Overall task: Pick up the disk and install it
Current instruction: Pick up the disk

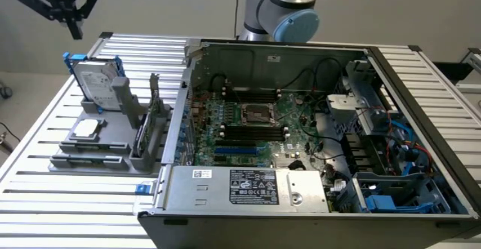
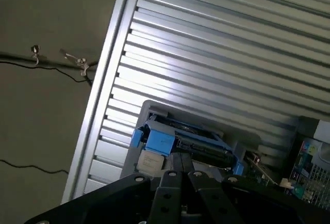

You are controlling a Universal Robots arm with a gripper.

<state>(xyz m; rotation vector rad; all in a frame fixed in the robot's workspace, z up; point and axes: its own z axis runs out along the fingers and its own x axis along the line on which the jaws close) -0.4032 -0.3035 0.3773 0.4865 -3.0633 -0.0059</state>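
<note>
- Exterior view: the disk [image 1: 100,83] stands upright on edge in a grey holder [image 1: 105,147], near the worktop's [image 1: 45,204] edge on the exterior view's left.
- An open computer case [image 1: 278,57] lies just beside the holder and takes up most of the worktop.
- The black pincer [image 1: 64,12] hangs in the air above the disk, well apart from it. It is closed.
- Wrist view: the pincer [image 2: 181,162] looks down on the disk's [image 2: 198,144] top edge and blue frame.
- A small pale chip [image 2: 151,161] sits just beside the disk.
- The slatted worktop [image 2: 232,53] lies beyond, with cables [image 2: 41,64] on the floor past its edge.
</note>
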